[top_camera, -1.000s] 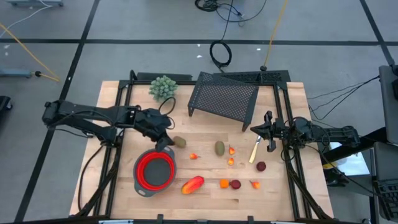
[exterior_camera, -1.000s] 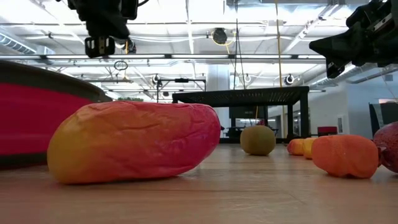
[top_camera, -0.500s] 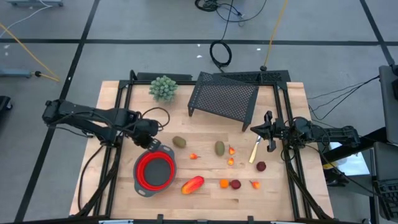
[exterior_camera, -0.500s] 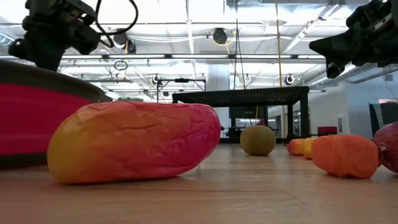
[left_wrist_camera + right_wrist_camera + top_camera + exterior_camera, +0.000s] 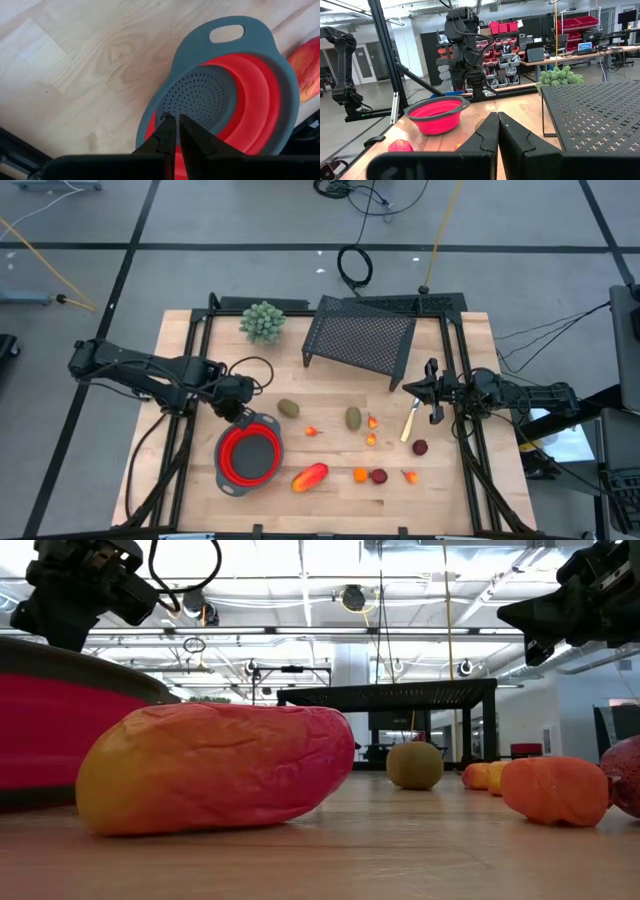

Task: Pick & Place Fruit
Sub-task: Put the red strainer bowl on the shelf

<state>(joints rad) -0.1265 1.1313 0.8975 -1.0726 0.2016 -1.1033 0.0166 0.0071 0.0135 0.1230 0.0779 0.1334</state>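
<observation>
Red colander point(image 5: 250, 457) waits empty, so every fruit lies loose on the wood: mango point(image 5: 310, 476) beside it, kiwis point(image 5: 289, 408) farther back. Left gripper point(image 5: 240, 402) hovers at its rim, fingers clenched on nothing, probably lining up. Right gripper point(image 5: 431, 392) idles shut, far side.

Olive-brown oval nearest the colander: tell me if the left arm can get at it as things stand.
Probably yes. The oval lies alone on bare wood, just right of the left gripper, which hovers shut at the colander's rim; it must open first.
</observation>
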